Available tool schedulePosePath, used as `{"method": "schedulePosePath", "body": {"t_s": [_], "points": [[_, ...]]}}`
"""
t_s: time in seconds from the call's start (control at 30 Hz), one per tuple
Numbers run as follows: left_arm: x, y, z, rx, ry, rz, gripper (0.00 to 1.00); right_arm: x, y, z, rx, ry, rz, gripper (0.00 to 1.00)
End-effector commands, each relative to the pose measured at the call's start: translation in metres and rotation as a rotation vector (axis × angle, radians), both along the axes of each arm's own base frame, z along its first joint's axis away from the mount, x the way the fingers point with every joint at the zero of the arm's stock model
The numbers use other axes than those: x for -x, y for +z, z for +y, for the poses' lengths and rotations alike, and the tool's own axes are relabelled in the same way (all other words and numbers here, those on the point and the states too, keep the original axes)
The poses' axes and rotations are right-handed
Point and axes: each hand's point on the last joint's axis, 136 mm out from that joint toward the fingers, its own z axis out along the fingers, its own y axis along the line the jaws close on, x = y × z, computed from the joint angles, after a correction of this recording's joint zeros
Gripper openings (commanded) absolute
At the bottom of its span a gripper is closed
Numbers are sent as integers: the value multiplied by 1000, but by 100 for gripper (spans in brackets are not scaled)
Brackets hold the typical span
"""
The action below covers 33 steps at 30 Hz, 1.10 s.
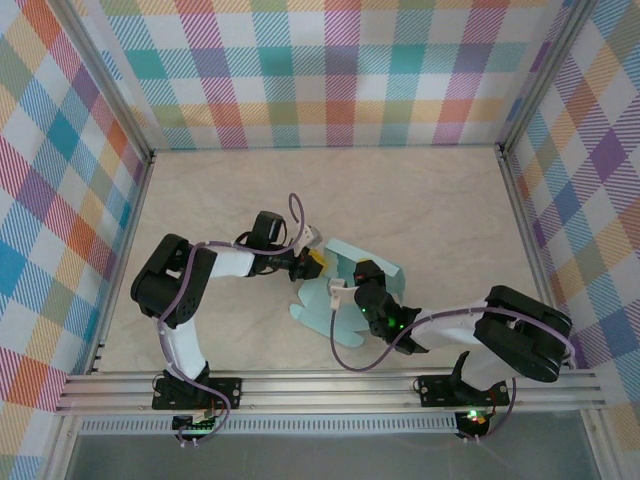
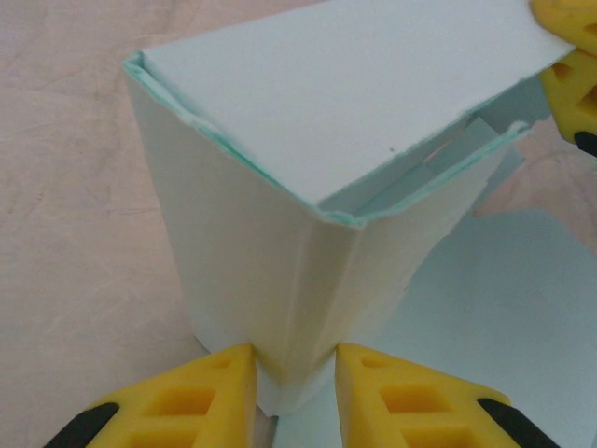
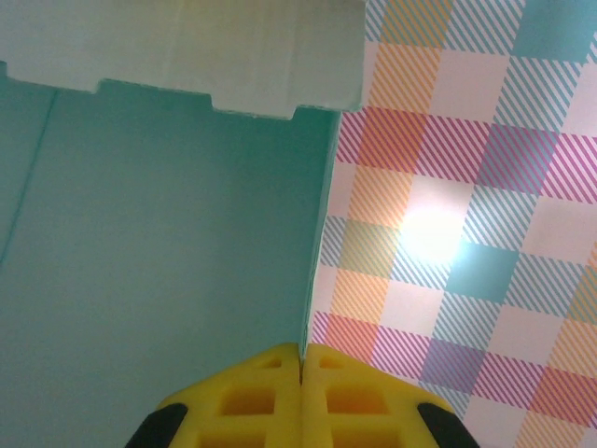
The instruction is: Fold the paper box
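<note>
The paper box (image 1: 340,262) is pale mint-green card, partly folded up in the middle of the table between both arms. In the left wrist view one upright corner of the paper box (image 2: 280,243) stands just beyond my left gripper's (image 2: 294,383) part-open yellow fingers. Its top flap leans over an open gap. My left gripper (image 1: 308,262) reaches it from the left. My right gripper (image 3: 300,359) is shut on the thin edge of a raised panel of the paper box (image 3: 168,252). Its yellow fingers (image 2: 571,75) show at the far side.
A flat part of the card sheet (image 2: 504,308) lies on the beige table (image 1: 450,220) beside the raised walls. Plaid walls (image 1: 340,70) enclose the back and sides. An aluminium rail (image 1: 330,385) with both arm bases runs along the near edge.
</note>
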Motion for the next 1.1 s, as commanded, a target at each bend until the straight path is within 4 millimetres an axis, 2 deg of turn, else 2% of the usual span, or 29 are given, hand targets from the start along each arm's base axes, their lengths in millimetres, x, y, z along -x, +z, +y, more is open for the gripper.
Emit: {"method": "schedulePosePath", "body": {"t_s": [0.0,0.23,0.53,0.83,1.07], "points": [[0,2,-14,17,4,-33,28,3,-6,13,27,47,4,0],[-10,-7,-14,-23,94,-83,29,4,3,11,0,29,-3,0],[-20,-2,-21,-7,159,-110,30,7,9,11,-48,20,33,0],[-31,5,-24,12,242,-130,27,13,-6,5,-36,2,94,0],[-27,8,-37,23,257,-138,25,13,-12,7,-46,-5,110,0]]}}
